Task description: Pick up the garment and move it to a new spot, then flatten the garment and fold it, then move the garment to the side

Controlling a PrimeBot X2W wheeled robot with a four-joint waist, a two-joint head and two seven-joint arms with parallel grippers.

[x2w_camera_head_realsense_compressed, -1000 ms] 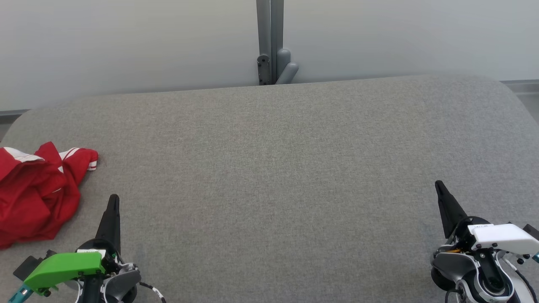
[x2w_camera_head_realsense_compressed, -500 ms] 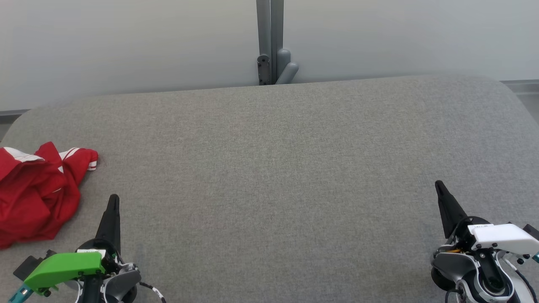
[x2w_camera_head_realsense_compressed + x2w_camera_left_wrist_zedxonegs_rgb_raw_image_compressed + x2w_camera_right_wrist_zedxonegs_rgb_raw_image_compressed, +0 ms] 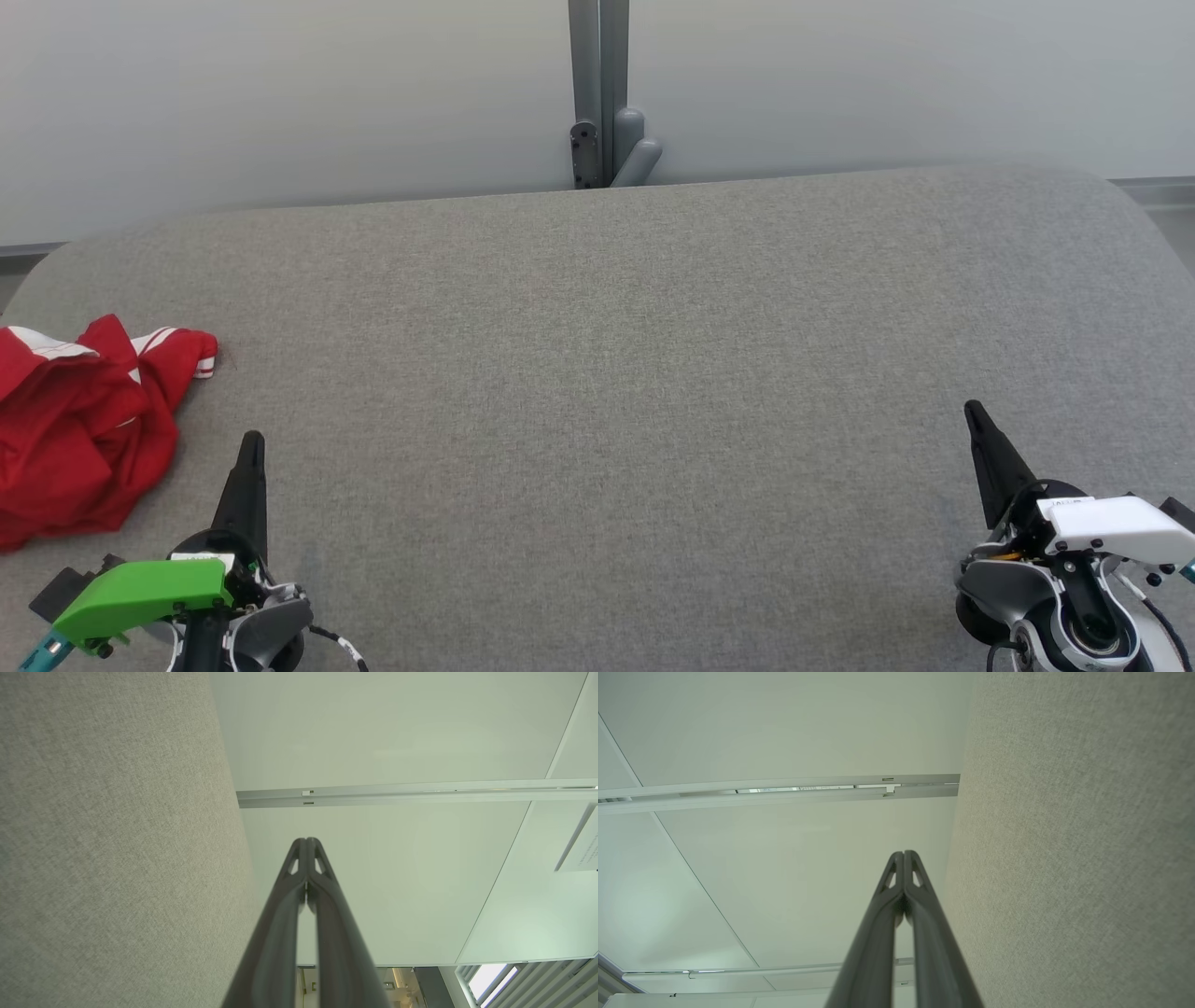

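Crumpled red garment [image 3: 79,429] on grey surface [image 3: 597,373], both jaws pressed together, empty

Wall sign [image 3: 580,847]: is carrying faint lines of print, too small to read.
White cover [image 3: 1111,527] behind the right gripper [image 3: 974,411]: is showing a tiny dark marking, too blurred to read.
Legible wording: none is coming through.
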